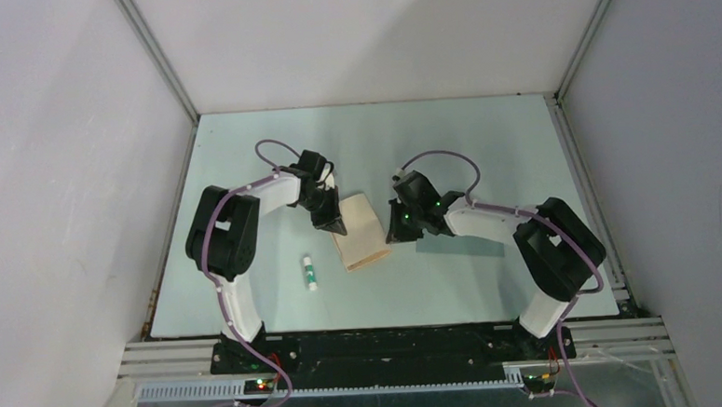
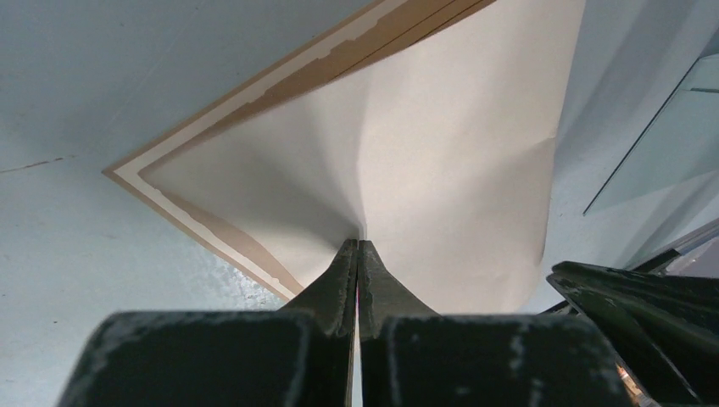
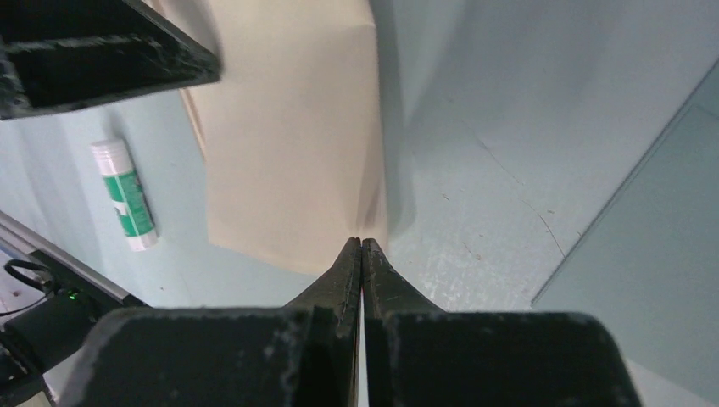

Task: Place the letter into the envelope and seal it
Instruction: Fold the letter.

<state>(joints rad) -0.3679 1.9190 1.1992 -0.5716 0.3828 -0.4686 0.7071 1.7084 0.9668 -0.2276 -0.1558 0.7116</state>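
Left gripper is clamped on one edge of the letter, and right gripper pinches the opposite edge, so the sheet bows between them mid-table. I judge it light, limp and easily creased, so edge grips held gently taut suit it. I can't make out the envelope.

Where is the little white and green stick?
In the top view the stick lies on the table left of centre, just off the near-left corner of the letter.

White-walled lab enclosure, aluminium rails
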